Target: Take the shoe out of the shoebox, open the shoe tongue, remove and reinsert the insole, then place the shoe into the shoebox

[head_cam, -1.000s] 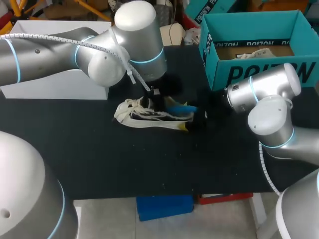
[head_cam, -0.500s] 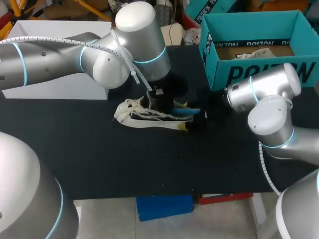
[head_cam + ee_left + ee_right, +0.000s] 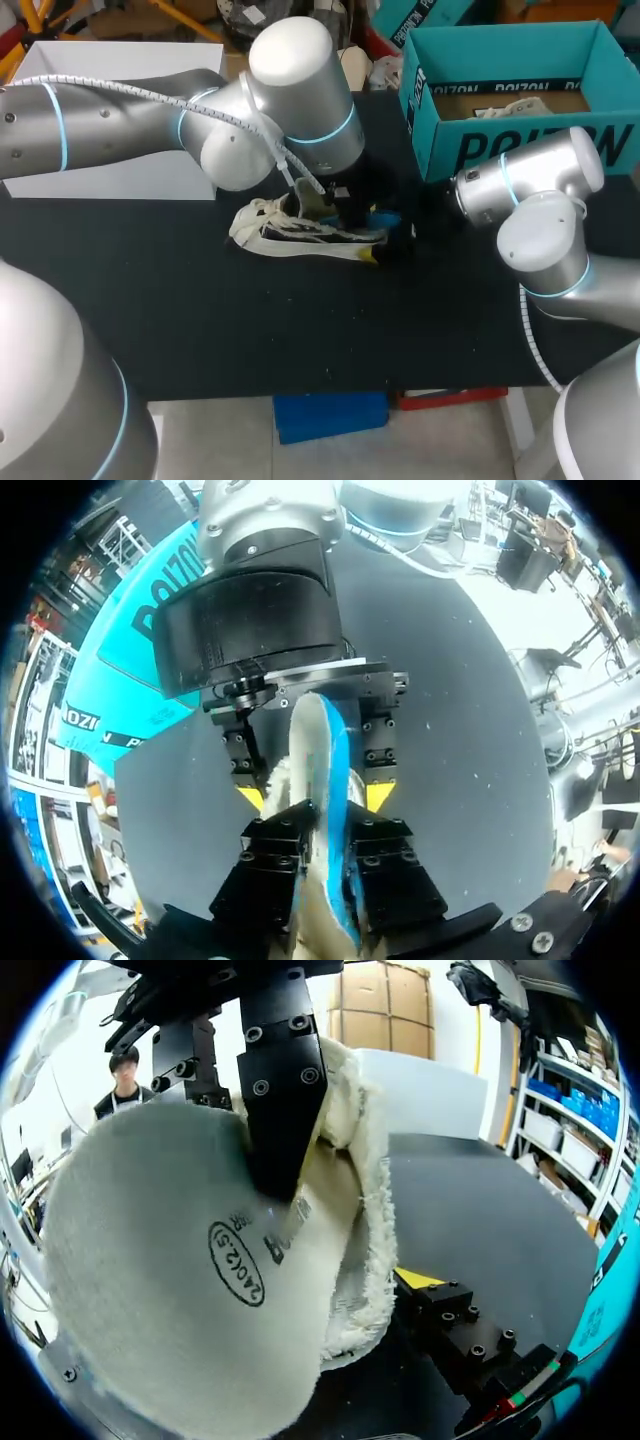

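Observation:
A cream shoe (image 3: 290, 230) stands on its sole mid-table, laces to the left. My left gripper (image 3: 322, 825) hangs over its heel, shut on the insole (image 3: 325, 770), which stands on edge, white with a blue face (image 3: 382, 218). In the right wrist view the insole's white underside (image 3: 180, 1260) fills the space ahead, with a black left finger (image 3: 280, 1100) pressed on it. My right gripper (image 3: 395, 240) holds the shoe at the heel. Its yellow tips flank the fleecy lining (image 3: 370, 1210), and one fingertip (image 3: 418, 1278) shows beside it. The teal shoebox (image 3: 520, 140) stands open at the back right.
A white box (image 3: 110, 110) sits at the back left behind my left arm. The black tabletop (image 3: 300, 340) stretches bare in front of the shoe. The shoebox wall (image 3: 110, 680) is close behind my right gripper.
My left arm has shifted right over the shoe's heel, closing on the blue insole. The shoe and my right arm have stayed put.

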You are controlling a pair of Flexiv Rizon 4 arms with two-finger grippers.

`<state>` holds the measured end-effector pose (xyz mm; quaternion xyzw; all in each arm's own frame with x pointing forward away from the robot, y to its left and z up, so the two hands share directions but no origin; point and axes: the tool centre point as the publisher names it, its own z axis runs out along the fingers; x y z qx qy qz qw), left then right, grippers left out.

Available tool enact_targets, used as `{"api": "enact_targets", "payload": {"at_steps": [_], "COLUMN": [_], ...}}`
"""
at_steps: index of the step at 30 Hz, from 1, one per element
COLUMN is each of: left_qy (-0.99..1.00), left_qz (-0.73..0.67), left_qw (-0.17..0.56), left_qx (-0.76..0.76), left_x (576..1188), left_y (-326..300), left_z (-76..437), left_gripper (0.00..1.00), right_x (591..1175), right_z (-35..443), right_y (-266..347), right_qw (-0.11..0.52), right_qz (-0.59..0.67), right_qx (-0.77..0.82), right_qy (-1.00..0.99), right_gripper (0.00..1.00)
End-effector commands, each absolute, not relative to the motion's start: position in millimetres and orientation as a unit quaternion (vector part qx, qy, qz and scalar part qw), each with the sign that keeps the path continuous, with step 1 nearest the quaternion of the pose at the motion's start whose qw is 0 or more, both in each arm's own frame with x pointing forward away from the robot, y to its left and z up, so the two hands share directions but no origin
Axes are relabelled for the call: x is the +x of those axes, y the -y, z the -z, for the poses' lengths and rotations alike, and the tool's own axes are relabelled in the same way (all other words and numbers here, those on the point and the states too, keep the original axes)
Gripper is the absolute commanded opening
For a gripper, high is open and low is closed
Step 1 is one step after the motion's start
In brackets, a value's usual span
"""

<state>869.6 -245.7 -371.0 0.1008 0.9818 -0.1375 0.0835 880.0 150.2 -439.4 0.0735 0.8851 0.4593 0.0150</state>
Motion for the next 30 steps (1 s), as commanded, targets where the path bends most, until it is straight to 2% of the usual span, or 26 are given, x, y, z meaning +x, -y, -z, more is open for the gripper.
{"api": "enact_targets", "payload": {"at_steps": [1, 15, 23, 30], "left_qy": [-0.982, -0.974, -0.956, -0.923], "left_qz": [0.139, 0.179, 0.265, 0.377], "left_qw": [0.089, 0.094, 0.090, 0.067], "left_qx": [0.096, 0.104, 0.086, 0.036], "left_x": [868.3, 831.0, 816.8, 802.2], "left_y": [245.3, 210.4, 224.1, 233.9], "left_z": [372.5, 331.2, 271.5, 196.3], "left_gripper": [0.00, 0.00, 0.00, 0.00], "right_x": [878.5, 878.5, 878.5, 878.5], "right_z": [441.1, 441.1, 441.1, 441.1], "right_y": [-151.0, -151.0, -151.0, -151.0], "right_qw": [0.015, 0.015, 0.015, 0.015], "right_qz": [-0.459, -0.459, -0.459, -0.459], "right_qx": [0.074, 0.074, 0.074, 0.074], "right_qy": [-0.885, -0.885, -0.885, -0.885], "right_gripper": [0.00, 0.00, 0.00, 0.00]}}
